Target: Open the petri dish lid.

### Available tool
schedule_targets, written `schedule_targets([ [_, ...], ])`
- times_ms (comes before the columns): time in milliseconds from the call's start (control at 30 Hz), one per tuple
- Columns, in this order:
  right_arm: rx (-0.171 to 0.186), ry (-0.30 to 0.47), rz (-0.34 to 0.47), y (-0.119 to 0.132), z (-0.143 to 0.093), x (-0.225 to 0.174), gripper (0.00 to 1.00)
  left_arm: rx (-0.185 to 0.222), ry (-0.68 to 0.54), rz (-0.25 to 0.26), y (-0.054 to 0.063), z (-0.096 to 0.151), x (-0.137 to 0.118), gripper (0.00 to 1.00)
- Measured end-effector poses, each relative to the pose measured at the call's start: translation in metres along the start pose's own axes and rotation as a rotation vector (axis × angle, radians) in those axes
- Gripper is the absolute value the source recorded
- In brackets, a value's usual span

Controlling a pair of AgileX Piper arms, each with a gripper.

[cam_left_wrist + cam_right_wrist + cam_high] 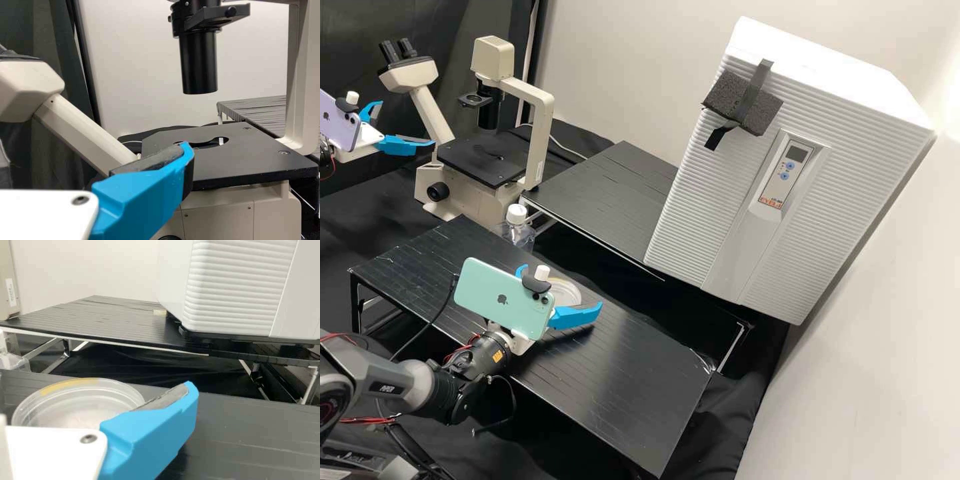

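At the lower left of the high view, a dark grey arm reaches in over the front edge of the low black table (pixel 640 380), whose top runs slantwise across the lower half in glossy, seamed strips with light glinting along the creases. The right gripper (pixel 561 287), just below the middle and behind a mint-green phone (pixel 487 293), has its blue fingers spread well apart. The clear, round petri dish (pixel 572 294) rests on the table in the space between them, and one finger overlaps its rim in the right wrist view, where a yellowish band (pixel 67 385) runs along part of that rim; whether they touch, I cannot tell. Behind the table's far edge stands a clear bottle with a white cap (pixel 519 233). At the upper left, the left gripper (pixel 408 122), beside a lilac phone (pixel 341 127), stands wide open with nothing held, in front of a cream microscope (pixel 543 127) with a black stage. Farther back, a second black-topped table (pixel 607 193) sits on a pale frame, black cloth (pixel 733 407) spreading below. At the right, a big white ribbed cabinet (pixel 693 200) carries a dark foam block (pixel 733 107) taped to its front. Past everything rise an off-white wall (pixel 620 60) and, at the upper left, a dark curtain (pixel 460 30).
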Motion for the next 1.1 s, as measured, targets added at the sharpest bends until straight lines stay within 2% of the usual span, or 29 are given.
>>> schedule_targets([
  [233,0.002,-0.008,-0.009,-0.0013,0.0014,0.001,1.0,0.0,0.0,0.0,0.0,0.0,0.0,1.0],
  [267,0.002,-0.007,-0.011,-0.0016,0.0013,0.001,0.0,0.0,0.0,0.0,0.0,0.0,0.0,1.0],
  [1067,-0.005,0.002,-0.032,-0.0061,0.0018,0.0043,0.0,0.0,0.0,0.0,0.0,0.0,0.0,1.0],
  [1100,-0.005,0.001,-0.034,-0.0063,0.002,0.0044,1.0,0.0,0.0,0.0,0.0,0.0,0.0,1.0],
])
